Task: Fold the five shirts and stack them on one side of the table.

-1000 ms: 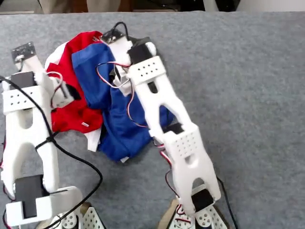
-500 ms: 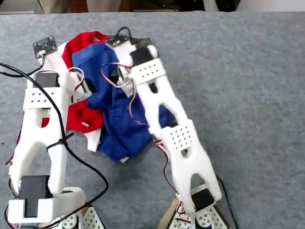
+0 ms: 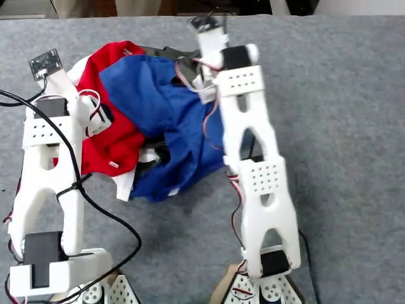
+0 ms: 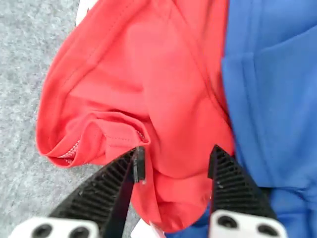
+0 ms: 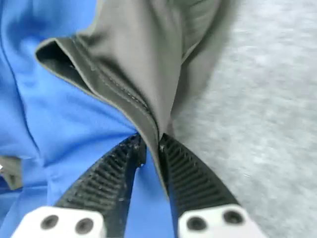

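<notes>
From above, the shirts lie in one heap on the grey table (image 3: 342, 126). The blue shirt (image 3: 158, 101) is on top and the red shirt (image 3: 117, 142) is just beside it, with a white tag (image 3: 112, 165) too small to read.

Left wrist: the left gripper (image 4: 177, 158) gapes, jaws astride a red fold beside the blue.

Right wrist: the right gripper (image 5: 152, 144) pinches the edge of a grey shirt (image 5: 148, 49), against the blue.

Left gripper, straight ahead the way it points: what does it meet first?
Most likely the red shirt: the left gripper is open right over its bunched fold, though depth is hard to judge.
</notes>
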